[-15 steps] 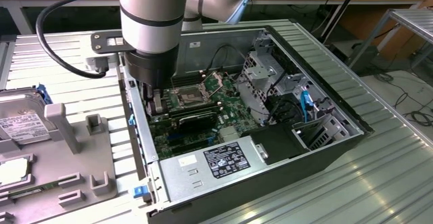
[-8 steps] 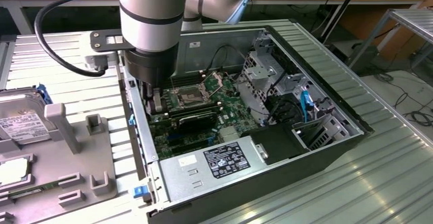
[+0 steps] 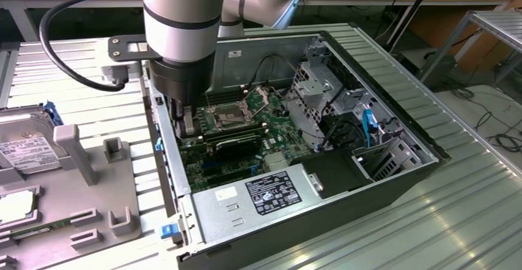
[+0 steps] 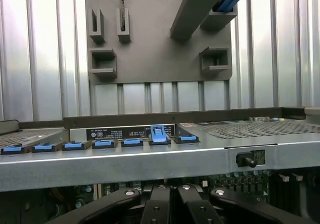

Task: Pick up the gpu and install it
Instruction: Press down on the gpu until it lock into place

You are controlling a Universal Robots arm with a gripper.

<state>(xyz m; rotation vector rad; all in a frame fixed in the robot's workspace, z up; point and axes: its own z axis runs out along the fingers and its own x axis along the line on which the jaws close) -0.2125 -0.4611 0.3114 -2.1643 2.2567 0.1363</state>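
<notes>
Left: hard drive [image 3: 29, 145] on your grey fixture tray [image 3: 90, 215] | Centre: gripper [image 3: 189, 126], fingers together, low inside PC case [image 3: 408, 178] | gpu [image 3: 235, 142] lies seated on motherboard [image 3: 269, 114] beside it | Step: install, seating looks near done; confirm card sits fully home.

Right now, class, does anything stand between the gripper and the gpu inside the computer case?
Nothing visible does. The shut gripper is down inside the case, at the end of the gpu, which lies across the motherboard.

Ribbed shiny metal table [image 3: 473, 221], matt grey plastic fixture [image 3: 90, 203], matt black tool [image 4: 170, 206], brushed-steel PC case [image 4: 125, 166]
</notes>
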